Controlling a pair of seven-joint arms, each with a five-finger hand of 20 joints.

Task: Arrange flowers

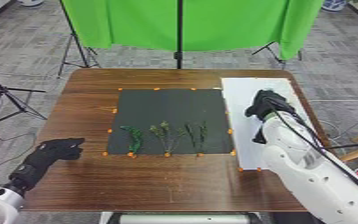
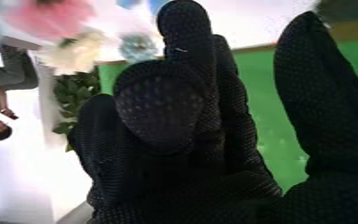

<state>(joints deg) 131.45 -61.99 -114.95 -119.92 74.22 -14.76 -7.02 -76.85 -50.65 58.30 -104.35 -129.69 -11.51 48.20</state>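
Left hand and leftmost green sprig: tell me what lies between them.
In the head view, a bare strip of the brown table, then the left margin of the dark mat, lies between the left hand and the sprig.

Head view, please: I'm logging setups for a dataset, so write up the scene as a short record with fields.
Surface: brown wooden table
Mat: dark, mid-table, orange markers along its edges
Plants: three clumps of green sprigs in a row on the mat's near part
Sheet: white, right of the mat
Left hand: left of the mat
Right hand: over the sheet
Backdrop: green cloth beyond the table
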